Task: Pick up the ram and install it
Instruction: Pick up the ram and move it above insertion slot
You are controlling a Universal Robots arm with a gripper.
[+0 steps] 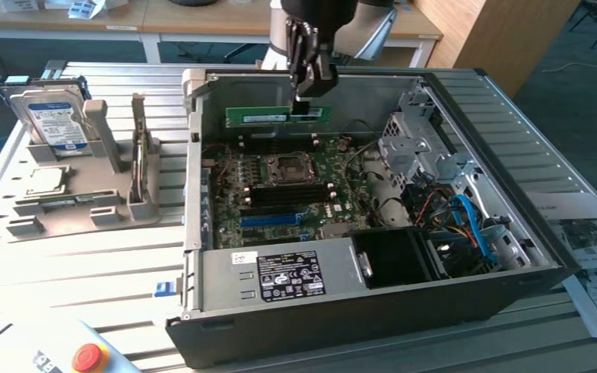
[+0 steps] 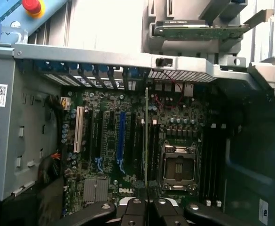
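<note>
- Nearest in the exterior view, a red emergency-stop button (image 1: 89,357) sits on the slatted metal surface (image 1: 81,264).
- Behind it lies the open computer case (image 1: 382,326), with the power supply (image 1: 288,276) along its near side and a black fan shroud (image 1: 397,260) just beside that.
- The motherboard (image 1: 277,214) lies flat on the case floor, and the processor socket (image 1: 288,167) is in its far half.
- Above the board, near the case's far wall, the ram (image 1: 262,116) hangs level on its long edge, clear of the slots.
- The claw (image 1: 311,92) comes down from above and is clamped tight on the ram at the end toward the exterior view's right.
- In the wrist view the ram (image 2: 146,132) shows edge-on as a thin line running out from the claw (image 2: 146,209), beside the socket (image 2: 178,167).
- On the exterior view's left, a grey holder (image 1: 71,214) carries an upright hard drive (image 1: 55,116) and a flat processor chip (image 1: 47,180).
</note>
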